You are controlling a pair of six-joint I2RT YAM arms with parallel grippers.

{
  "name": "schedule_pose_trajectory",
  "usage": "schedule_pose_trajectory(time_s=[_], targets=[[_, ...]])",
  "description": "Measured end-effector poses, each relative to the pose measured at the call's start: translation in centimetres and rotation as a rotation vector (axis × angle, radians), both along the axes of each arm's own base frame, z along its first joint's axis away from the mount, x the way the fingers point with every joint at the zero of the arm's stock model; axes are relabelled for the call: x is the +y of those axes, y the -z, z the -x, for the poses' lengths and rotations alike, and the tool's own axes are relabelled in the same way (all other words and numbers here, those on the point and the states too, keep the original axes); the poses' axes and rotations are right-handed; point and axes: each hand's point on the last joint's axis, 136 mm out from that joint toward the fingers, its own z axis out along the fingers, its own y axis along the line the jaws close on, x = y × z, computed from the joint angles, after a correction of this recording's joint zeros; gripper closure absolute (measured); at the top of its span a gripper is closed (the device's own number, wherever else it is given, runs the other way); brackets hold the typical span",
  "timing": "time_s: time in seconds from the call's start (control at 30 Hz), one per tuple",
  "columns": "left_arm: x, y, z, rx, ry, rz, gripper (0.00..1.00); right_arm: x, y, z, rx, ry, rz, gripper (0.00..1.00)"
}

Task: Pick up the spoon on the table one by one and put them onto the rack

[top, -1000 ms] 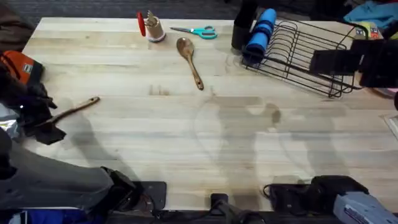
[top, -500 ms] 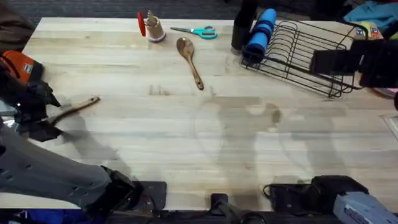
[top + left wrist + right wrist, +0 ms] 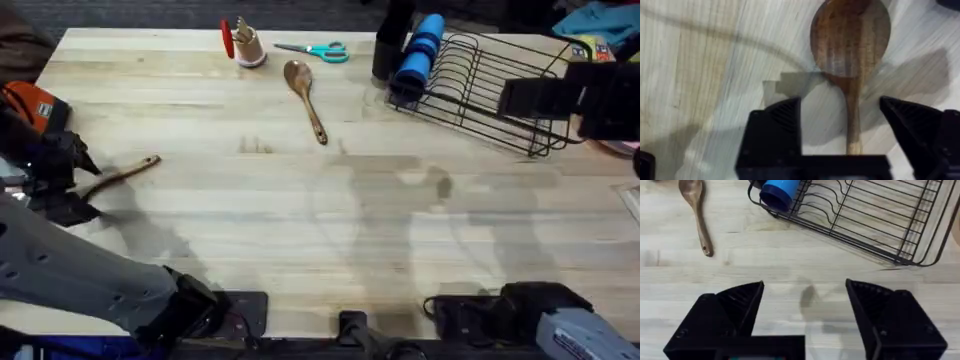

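Note:
One brown wooden spoon (image 3: 126, 172) lies near the table's left edge. Its bowl (image 3: 850, 37) and handle show in the left wrist view. My left gripper (image 3: 68, 192) (image 3: 840, 125) is open just over it, with the handle lying between the two black fingers and untouched. A second spoon (image 3: 305, 100) (image 3: 696, 212) lies at the far middle of the table. The black wire rack (image 3: 485, 95) (image 3: 875, 225) stands at the far right. My right gripper (image 3: 522, 100) (image 3: 805, 310) hovers open and empty beside the rack.
A blue cylinder (image 3: 418, 52) (image 3: 781, 191) lies on the rack's left end beside a tall black cup (image 3: 388, 45). Teal-handled scissors (image 3: 318, 50) and a small holder with a red tool (image 3: 243, 42) sit along the far edge. An orange object (image 3: 35, 103) is at the left edge.
My left gripper has come down slightly, over the near spoon's bowl end. Both spoons and the right arm have stayed put.

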Motion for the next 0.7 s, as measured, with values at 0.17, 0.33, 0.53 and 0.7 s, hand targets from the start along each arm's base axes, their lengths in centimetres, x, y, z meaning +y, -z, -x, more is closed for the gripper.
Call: schedule_pose_trajectory(time_s=[0.17, 0.33, 0.53, 0.7], targets=[[-0.12, -0.03, 0.12, 0.004, -0.005, 0.005, 0.289, 0.0, 0.0, 0.0, 0.0, 0.0, 0.0, 0.009], [-0.27, -0.04, 0.25, 0.01, -0.006, 0.011, 0.653, 0.0, 0.0, 0.0, 0.0, 0.0, 0.0, 0.009], [-0.38, -0.07, 0.68, 0.031, -0.006, 0.012, 0.941, 0.0, 0.0, 0.0, 0.0, 0.0, 0.0, 0.009], [-0.33, -0.13, 0.73, 0.037, 0.0, 0.009, 0.945, 0.01, 0.0, 0.0, 0.0, 0.0, 0.0, 0.009]])
